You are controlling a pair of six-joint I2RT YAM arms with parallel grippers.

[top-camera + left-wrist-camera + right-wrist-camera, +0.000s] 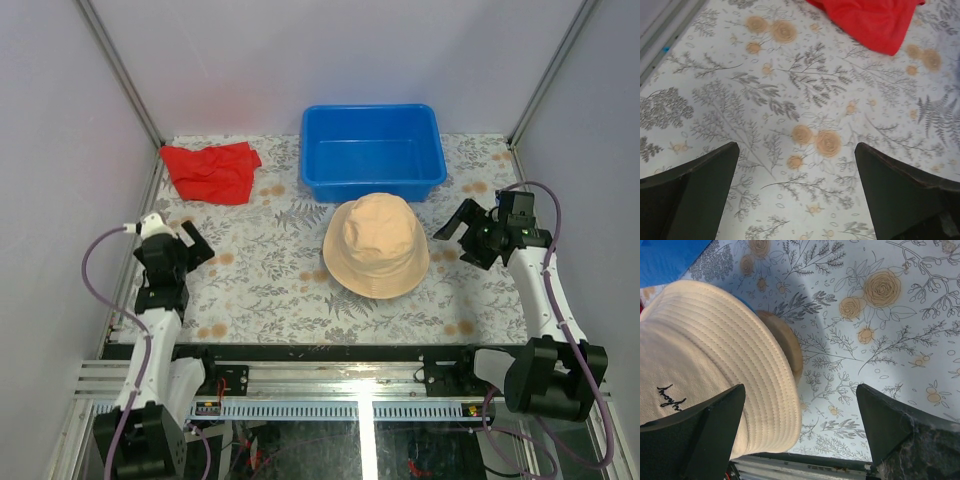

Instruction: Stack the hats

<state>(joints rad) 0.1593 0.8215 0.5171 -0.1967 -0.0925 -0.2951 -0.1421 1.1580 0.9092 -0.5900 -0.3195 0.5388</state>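
Observation:
A peach-beige bucket hat sits in the middle of the table, on top of a wooden stand whose base peeks out under the brim in the right wrist view. The hat fills the left of that view. The blue, grey-khaki and red hats do not show; anything under the peach hat is hidden. My right gripper is open and empty just right of the hat; in its wrist view the jaws stand wide apart. My left gripper is open and empty at the left, over bare tablecloth.
A blue plastic bin stands at the back behind the hat. A crumpled red cloth lies at the back left, its edge in the left wrist view. Grey walls close the sides; a black rail runs along the front.

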